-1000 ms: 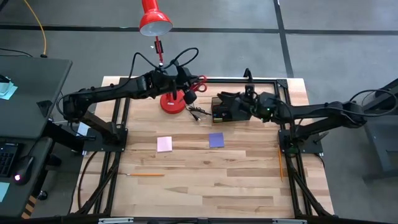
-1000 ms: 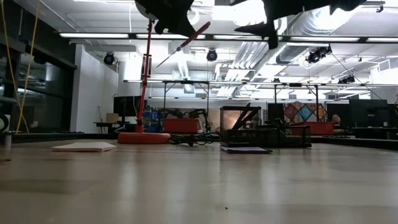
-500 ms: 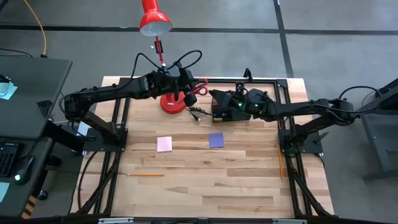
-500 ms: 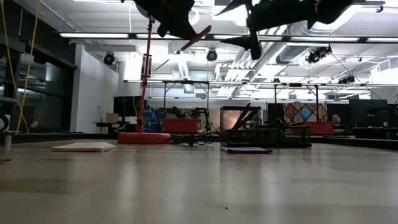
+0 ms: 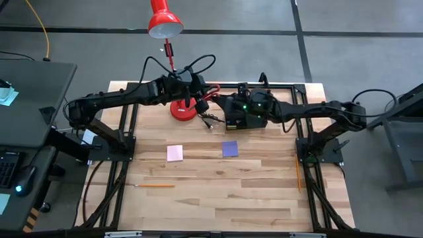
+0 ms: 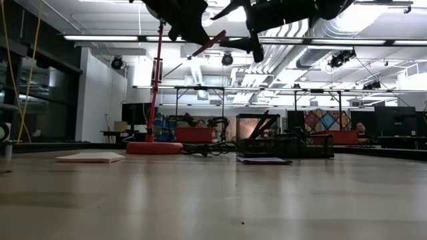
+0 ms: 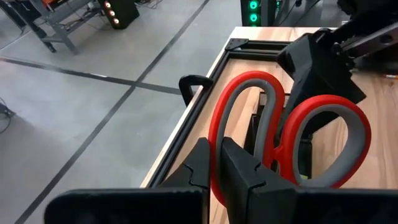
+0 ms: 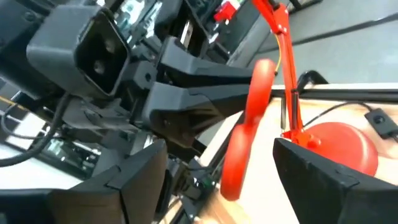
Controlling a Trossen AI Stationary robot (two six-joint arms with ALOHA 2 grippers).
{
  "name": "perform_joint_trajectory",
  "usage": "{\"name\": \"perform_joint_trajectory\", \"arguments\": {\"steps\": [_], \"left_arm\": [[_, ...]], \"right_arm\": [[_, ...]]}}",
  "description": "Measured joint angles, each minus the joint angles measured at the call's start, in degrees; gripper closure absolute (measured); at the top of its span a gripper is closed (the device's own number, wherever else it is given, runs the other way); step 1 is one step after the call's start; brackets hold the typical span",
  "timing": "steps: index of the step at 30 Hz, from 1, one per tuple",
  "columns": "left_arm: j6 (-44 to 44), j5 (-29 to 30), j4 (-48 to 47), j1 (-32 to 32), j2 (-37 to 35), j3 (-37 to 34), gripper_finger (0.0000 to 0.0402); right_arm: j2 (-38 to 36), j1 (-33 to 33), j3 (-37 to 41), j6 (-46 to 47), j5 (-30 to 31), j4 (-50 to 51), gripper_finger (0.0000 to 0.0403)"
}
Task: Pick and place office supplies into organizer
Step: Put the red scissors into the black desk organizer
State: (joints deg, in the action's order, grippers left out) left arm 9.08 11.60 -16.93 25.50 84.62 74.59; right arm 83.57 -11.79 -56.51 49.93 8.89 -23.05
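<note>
Above the back of the light wooden bench (image 5: 218,185), the left claw (image 7: 214,168) is clenched on the red-handled, grey-lined scissors (image 7: 283,134), holding them in the air. The right claw (image 8: 217,168) hangs spread wide with the handles between its fingers, above the small black rectangular organizer tray (image 5: 239,118).

We see the right gripper (image 5: 228,100) reach further across the bench toward the left gripper (image 5: 200,100) than a second ago; its spread fingers now flank the red-handled scissors (image 8: 245,134) that the left gripper holds, and the gap between the two grippers narrows.
</note>
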Motion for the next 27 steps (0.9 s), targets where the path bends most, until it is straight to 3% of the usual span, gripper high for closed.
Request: {"name": "perform_joint_trajectory", "arguments": {"steps": [6,13,17,27], "left_arm": [[0.1,0.4,0.2,0.0,0.0,0.0,0.0397],[0.0,0.6,0.1,0.0,0.0,0.0,0.0384],[-3.5,-3.5,0.3,0.1,0.0,0.0,0.0344],[-4.5,-8.8,-6.7,1.6,-4.2,0.0,0.0264]], "right_arm": [[-0.2,-0.6,-0.1,1.7,-3.5,1.9,0.0199],[-0.2,-1.1,-0.1,1.2,-6.7,3.1,0.0381],[-1.2,-1.1,-0.1,0.9,-5.9,5.2,0.0385],[-12.6,-3.7,-0.1,-8.4,-0.6,27.0,0.0395]]}}
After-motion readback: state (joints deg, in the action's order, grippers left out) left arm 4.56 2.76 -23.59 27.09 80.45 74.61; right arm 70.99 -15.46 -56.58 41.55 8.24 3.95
